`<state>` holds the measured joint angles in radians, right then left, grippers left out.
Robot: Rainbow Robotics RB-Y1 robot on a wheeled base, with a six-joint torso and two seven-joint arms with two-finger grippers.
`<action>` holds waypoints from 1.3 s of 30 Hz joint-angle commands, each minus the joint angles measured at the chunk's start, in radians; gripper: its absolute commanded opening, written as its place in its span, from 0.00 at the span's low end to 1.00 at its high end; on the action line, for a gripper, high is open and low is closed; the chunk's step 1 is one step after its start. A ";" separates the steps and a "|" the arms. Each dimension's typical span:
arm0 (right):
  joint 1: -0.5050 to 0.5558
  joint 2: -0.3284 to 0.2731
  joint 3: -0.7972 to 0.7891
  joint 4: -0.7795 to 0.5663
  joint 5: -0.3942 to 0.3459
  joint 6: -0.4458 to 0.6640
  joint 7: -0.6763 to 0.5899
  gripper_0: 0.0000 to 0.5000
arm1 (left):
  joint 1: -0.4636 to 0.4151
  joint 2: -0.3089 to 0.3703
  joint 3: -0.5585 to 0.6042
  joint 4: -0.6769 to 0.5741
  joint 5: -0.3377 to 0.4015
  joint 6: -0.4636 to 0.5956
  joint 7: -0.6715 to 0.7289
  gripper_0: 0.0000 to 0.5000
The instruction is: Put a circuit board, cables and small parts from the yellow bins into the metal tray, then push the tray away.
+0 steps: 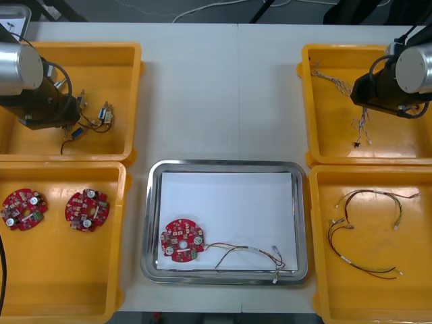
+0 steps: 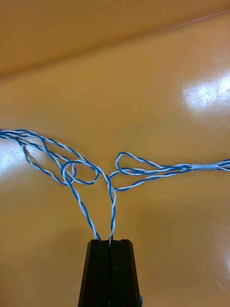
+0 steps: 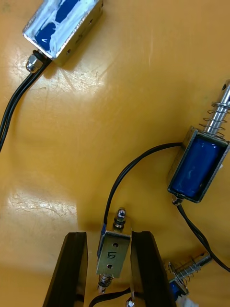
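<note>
Your left gripper is closing on a small metal part (marked 5), long axis along the fingers; your right gripper pinches the blue and white cable, which spreads sideways ahead.

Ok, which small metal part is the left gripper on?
The small metal part marked 5, between the left gripper's fingers. The other small metal parts lie outside them.

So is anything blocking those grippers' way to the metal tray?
Nothing visible before the metal tray but each bin's own wall. The right gripper holds a twisted blue and white cable in the far right bin, the left gripper is closing on a small metal part in the far left bin.
</note>
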<state>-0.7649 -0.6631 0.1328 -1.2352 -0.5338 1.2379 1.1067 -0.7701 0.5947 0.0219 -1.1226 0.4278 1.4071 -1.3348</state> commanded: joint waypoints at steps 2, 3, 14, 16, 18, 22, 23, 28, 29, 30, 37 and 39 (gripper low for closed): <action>-0.044 -0.046 -0.001 0.000 -0.014 -0.012 0.071 0.00 | -0.029 0.005 0.003 -0.006 -0.015 -0.013 -0.132 0.13; -0.044 -0.046 -0.001 0.000 -0.014 -0.012 0.074 0.04 | -0.031 0.004 0.003 -0.006 -0.017 -0.011 -0.130 0.03; -0.062 -0.055 -0.001 -0.001 -0.018 0.032 0.122 1.00 | -0.031 0.014 0.026 -0.065 -0.003 0.058 -0.133 0.00; -0.073 -0.058 -0.002 -0.001 -0.022 0.071 0.133 1.00 | -0.031 0.022 0.041 -0.114 -0.001 0.121 -0.133 0.00; -0.077 -0.056 -0.010 -0.001 -0.022 0.100 0.143 1.00 | -0.031 0.030 0.055 -0.158 0.002 0.182 -0.132 0.00; -0.074 -0.055 -0.010 -0.001 -0.031 0.137 0.159 1.00 | -0.031 0.043 0.076 -0.223 0.016 0.279 -0.126 0.00; -0.071 -0.052 -0.010 -0.001 -0.032 0.143 0.163 1.00 | -0.031 0.043 0.079 -0.235 0.019 0.296 -0.122 0.00; -0.070 -0.035 -0.012 0.025 -0.043 0.124 0.174 1.00 | -0.029 0.054 0.082 -0.302 0.037 0.377 -0.106 0.00; -0.070 -0.027 -0.010 0.040 -0.045 0.110 0.176 1.00 | -0.029 0.054 0.082 -0.318 0.043 0.395 -0.099 0.00; -0.070 -0.018 -0.010 0.052 -0.046 0.094 0.176 1.00 | -0.029 0.054 0.084 -0.338 0.046 0.418 -0.092 0.00; -0.068 0.008 -0.010 0.082 -0.051 0.071 0.183 1.00 | 0.003 0.054 0.078 -0.464 0.112 0.512 0.022 0.00; -0.068 0.013 -0.010 0.085 -0.052 0.071 0.185 1.00 | 0.023 0.057 0.076 -0.500 0.140 0.513 0.051 0.00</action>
<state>-0.7948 -0.6621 0.1327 -1.1461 -0.5769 1.3176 1.2571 -0.7650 0.6031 0.0801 -1.5356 0.5306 1.9074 -1.3349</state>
